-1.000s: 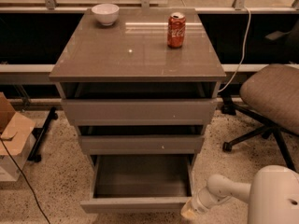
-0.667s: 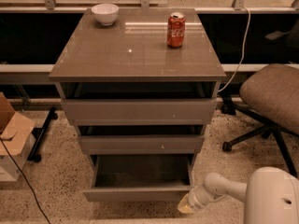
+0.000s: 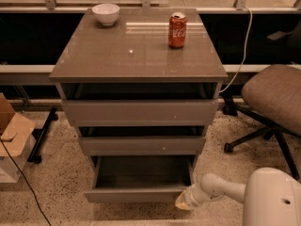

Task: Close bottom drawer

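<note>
The bottom drawer [image 3: 136,193] of the taupe cabinet [image 3: 138,62] stands pulled out, and its grey box interior shows. Its flat front faces me low in the view. My gripper [image 3: 184,202] is at the end of the white arm, low and right. It rests against the right end of the bottom drawer's front. The middle drawer [image 3: 141,145] and the top drawer [image 3: 139,112] sit a little way out above it.
A white bowl [image 3: 105,13] and a red cola can [image 3: 177,30] stand on the cabinet top. A brown office chair [image 3: 275,98] is at the right. A cardboard box [image 3: 11,135] and a black cable lie on the speckled floor at the left.
The bottom drawer has slid part of the way in. My gripper has moved left and forward with its front.
</note>
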